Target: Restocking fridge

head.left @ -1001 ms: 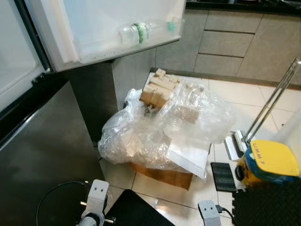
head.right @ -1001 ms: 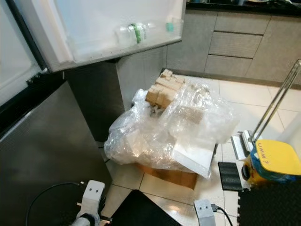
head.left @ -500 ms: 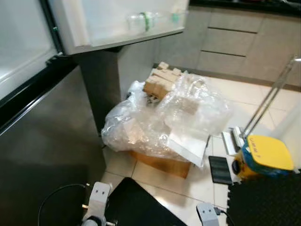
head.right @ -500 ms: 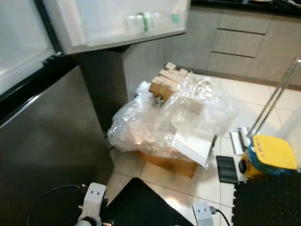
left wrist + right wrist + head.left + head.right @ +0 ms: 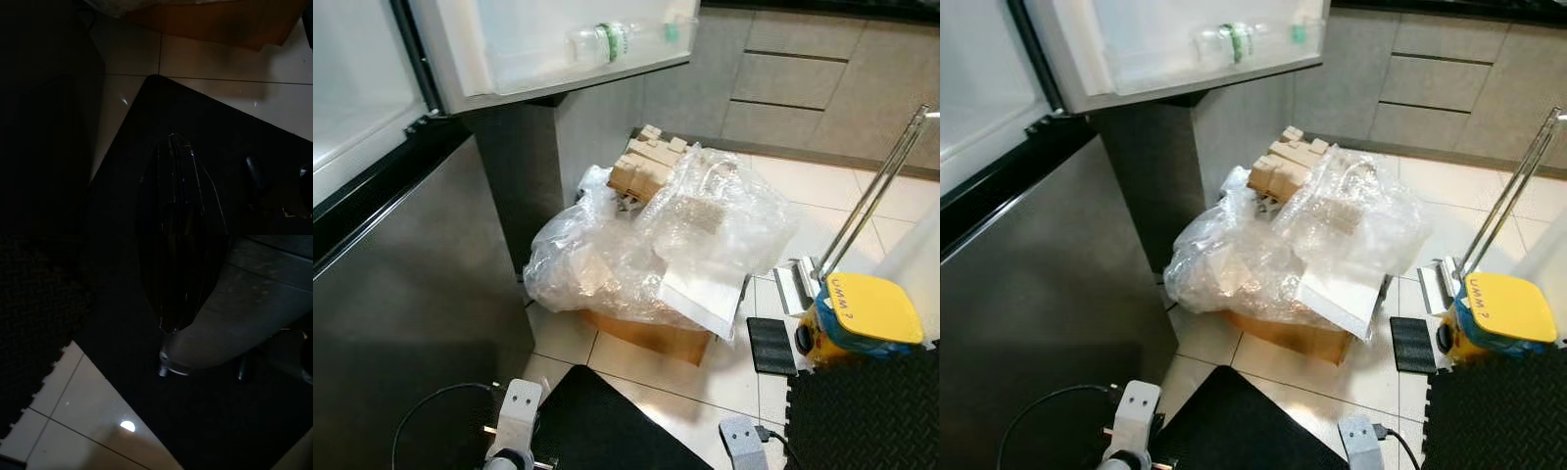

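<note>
The white fridge door (image 5: 558, 44) stands open at the top of the head views, and its door shelf carries one clear plastic bottle with a green label (image 5: 602, 41) lying on its side, with its green cap toward the shelf's right end. The rest of that shelf looks bare, so by my reading the restocking has barely begun or is paused between items.

On the pale tiled floor (image 5: 822, 196) below the door sits a brown cardboard box (image 5: 651, 338), heaped over with crumpled clear plastic wrap (image 5: 646, 250). At the far edge of the box, pale tan cardboard cartons (image 5: 644, 168) poke out of the wrap; these look like the stock waiting to go in, though I cannot tell what they contain. A white flat sheet (image 5: 703, 299) hangs over the box's near right corner.

To the right of the box stands a yellow-lidded bin with a blue liner, in front of a separate slanted metal handle (image 5: 857, 313), on a black foam mat (image 5: 862, 416).

Both arms hang low and are moving. In the dark left wrist view the left gripper (image 5: 177, 161) has its two black fingers closed together on nothing, above a black mat. In the right wrist view the right gripper (image 5: 168, 303) is too dark for me to tell how far it is open; nothing is visibly held
</note>
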You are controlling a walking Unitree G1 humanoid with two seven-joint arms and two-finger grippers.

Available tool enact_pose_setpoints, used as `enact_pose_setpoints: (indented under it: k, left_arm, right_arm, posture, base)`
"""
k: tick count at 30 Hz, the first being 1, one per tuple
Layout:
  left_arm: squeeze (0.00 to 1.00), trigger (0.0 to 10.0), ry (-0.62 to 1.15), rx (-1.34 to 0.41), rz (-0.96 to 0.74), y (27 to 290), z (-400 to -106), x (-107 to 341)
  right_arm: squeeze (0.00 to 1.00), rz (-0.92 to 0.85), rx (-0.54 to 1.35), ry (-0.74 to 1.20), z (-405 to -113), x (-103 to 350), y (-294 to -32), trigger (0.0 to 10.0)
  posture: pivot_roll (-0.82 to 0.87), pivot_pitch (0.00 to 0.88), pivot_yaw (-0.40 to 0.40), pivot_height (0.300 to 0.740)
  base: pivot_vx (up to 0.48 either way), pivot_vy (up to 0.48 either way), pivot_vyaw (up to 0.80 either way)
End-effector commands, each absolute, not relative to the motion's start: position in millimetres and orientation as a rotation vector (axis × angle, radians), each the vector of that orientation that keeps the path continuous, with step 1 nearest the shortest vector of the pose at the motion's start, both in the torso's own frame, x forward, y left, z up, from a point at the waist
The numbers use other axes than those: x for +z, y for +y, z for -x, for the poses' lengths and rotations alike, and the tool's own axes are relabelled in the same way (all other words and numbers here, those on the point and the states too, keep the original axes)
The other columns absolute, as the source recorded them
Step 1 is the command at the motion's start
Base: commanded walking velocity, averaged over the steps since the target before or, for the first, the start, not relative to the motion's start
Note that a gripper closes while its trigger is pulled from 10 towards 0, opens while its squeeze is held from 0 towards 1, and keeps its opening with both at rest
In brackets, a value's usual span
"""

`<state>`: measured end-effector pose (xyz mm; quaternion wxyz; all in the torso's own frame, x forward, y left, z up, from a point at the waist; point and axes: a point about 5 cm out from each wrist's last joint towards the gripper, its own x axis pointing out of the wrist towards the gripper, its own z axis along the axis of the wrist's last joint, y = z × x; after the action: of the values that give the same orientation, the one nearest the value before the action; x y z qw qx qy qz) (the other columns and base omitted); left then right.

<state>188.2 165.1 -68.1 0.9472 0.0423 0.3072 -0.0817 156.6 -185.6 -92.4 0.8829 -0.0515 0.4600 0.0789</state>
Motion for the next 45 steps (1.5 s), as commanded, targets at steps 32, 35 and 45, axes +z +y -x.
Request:
enact_pose_setpoints:
  k: [32, 35, 45]
  left_arm:
    - [0.00, 10.0, 0.617, -0.088, -0.118, 191, -188, -65]
    - [0.00, 10.0, 0.621, -0.080, -0.117, 192, -190, -65]
    - [0.00, 10.0, 0.611, -0.090, -0.103, 187, -197, -63]
  right_arm:
    - [0.00, 0.076, 0.198, 0.841, -177, -83, -165, 10.0]
    - [0.00, 0.077, 0.194, 0.841, -176, -83, -167, 10.0]
    - [0.00, 0.085, 0.186, 0.841, -176, -83, -170, 10.0]
  posture:
    - [-0.07, 0.065, 0.025, 0.740]
    - [-0.07, 0.068, 0.024, 0.740]
    - [-0.07, 0.072, 0.017, 0.740]
  base:
    - [0.000, 0.000, 0.00]
    - [0.000, 0.000, 0.00]
    - [0.255, 0.000, 0.00]
